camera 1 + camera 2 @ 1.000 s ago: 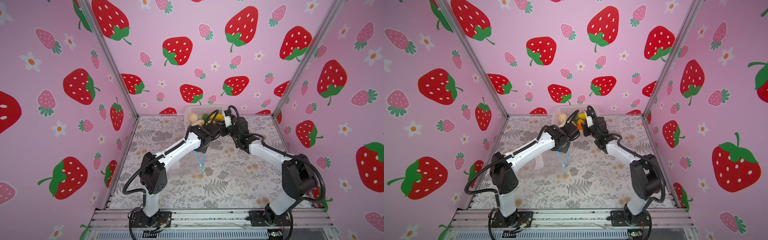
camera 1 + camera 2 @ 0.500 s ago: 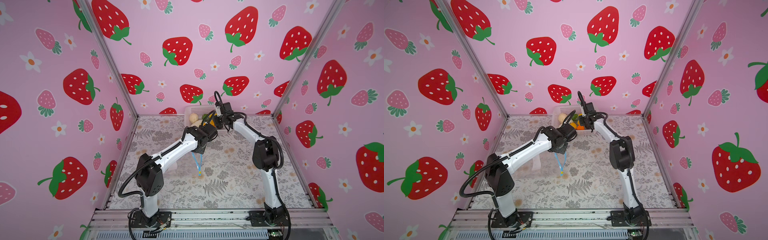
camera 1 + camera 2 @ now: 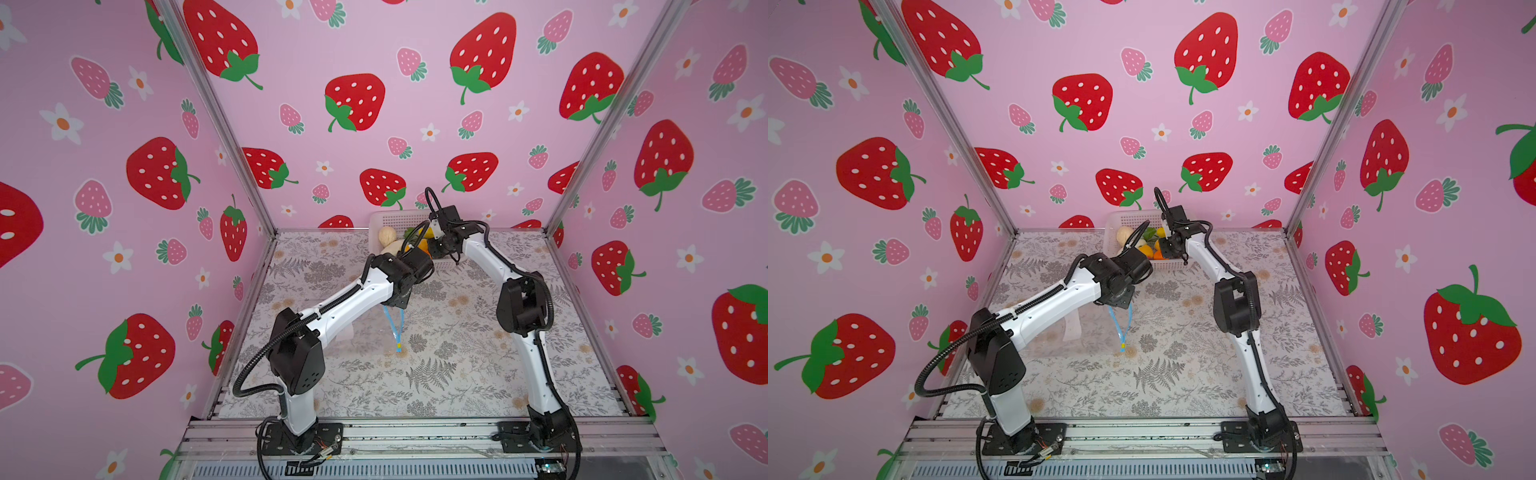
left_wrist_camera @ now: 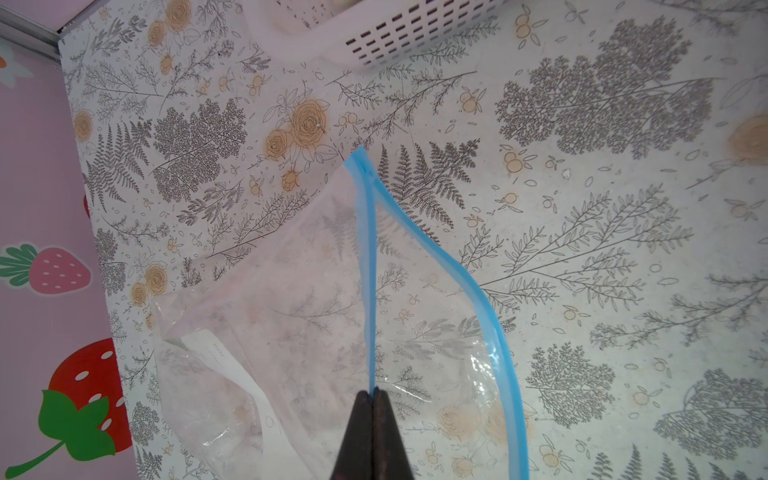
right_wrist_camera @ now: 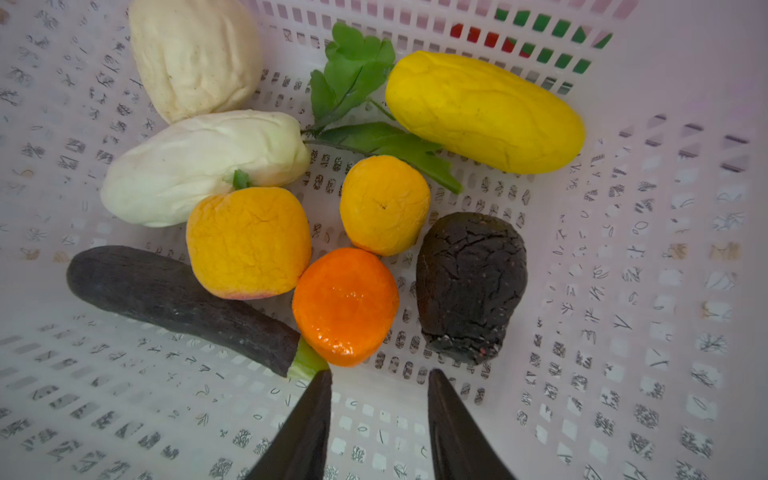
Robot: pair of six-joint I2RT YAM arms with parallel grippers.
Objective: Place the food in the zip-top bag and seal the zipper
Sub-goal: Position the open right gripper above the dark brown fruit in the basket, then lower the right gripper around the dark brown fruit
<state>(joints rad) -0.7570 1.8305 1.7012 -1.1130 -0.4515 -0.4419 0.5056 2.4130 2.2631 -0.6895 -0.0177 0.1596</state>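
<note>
The food lies in a white basket point(image 5: 665, 291): an orange piece point(image 5: 345, 305), a yellow-orange piece point(image 5: 249, 243), a long yellow one point(image 5: 484, 110), white point(image 5: 199, 166) and beige point(image 5: 195, 54) pieces, a dark eggplant point(image 5: 174, 299), a dark lump point(image 5: 471, 286) and green leaves point(image 5: 357, 75). My right gripper point(image 5: 380, 372) hangs open just above them, its fingertips near the orange piece and holding nothing. My left gripper point(image 4: 375, 390) is shut on the blue zipper point(image 4: 368, 249), lifting one lip of the clear zip-top bag point(image 4: 291, 332). The other lip sags away, so the mouth gapes.
The basket point(image 3: 390, 218) stands against the back wall, just beyond the left wrist. The bag's zipper point(image 3: 1123, 328) hangs down to the floral mat at mid-table, with its white label point(image 3: 1072, 328) to the left. Pink walls close in both sides.
The right arm has swung from the table's middle and stretched back over the basket, its jaws narrowing slightly. The left arm keeps the bag's lip lifted, nearly still.
</note>
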